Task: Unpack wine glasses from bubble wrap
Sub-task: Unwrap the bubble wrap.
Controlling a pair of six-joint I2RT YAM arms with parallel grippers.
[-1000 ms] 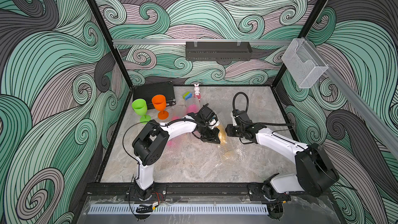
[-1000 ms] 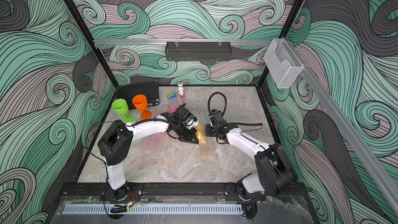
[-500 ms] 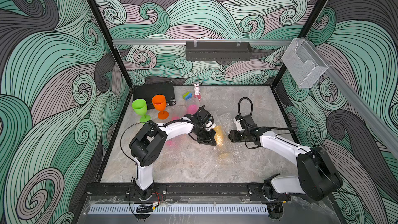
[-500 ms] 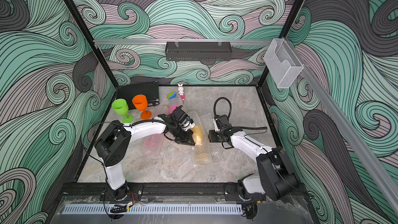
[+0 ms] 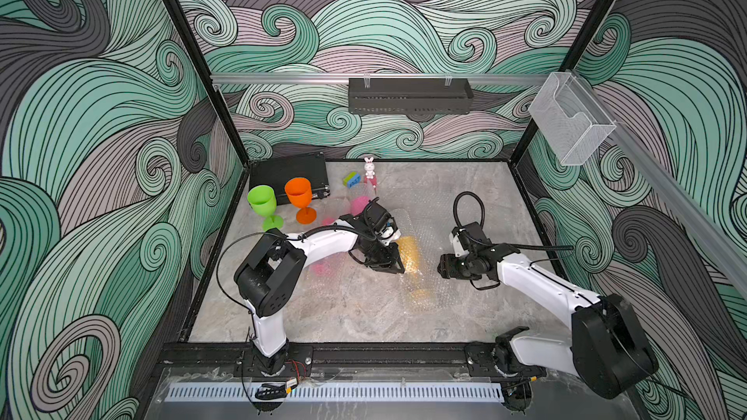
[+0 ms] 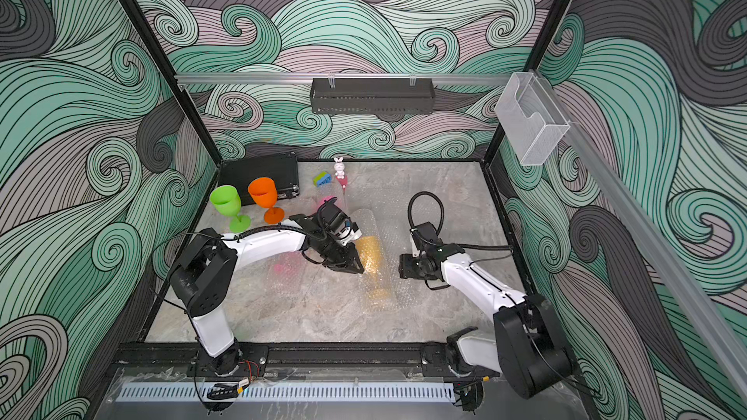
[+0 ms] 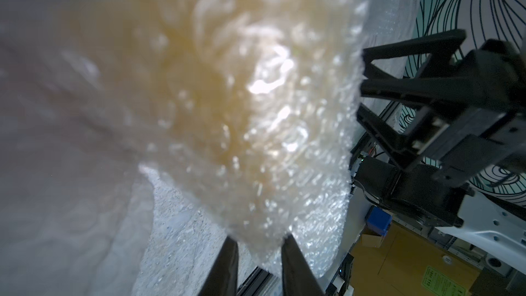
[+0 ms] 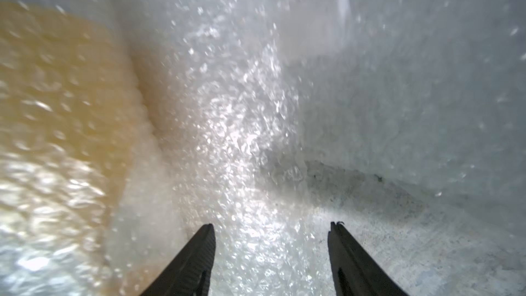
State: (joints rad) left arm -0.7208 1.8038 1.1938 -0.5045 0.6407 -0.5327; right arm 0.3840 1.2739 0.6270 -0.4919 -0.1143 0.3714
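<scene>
Bubble wrap around the yellow goblet is straddled by the slightly parted left gripper, grip unclear; at three o'clock the right gripper is held spread.

White arms, black joints, black cables

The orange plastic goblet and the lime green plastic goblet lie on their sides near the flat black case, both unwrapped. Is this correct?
No. The orange plastic goblet and the lime green plastic goblet stand upright on their round feet, as both top views show. The rest holds: they are near the flat black case, both unwrapped.
</scene>
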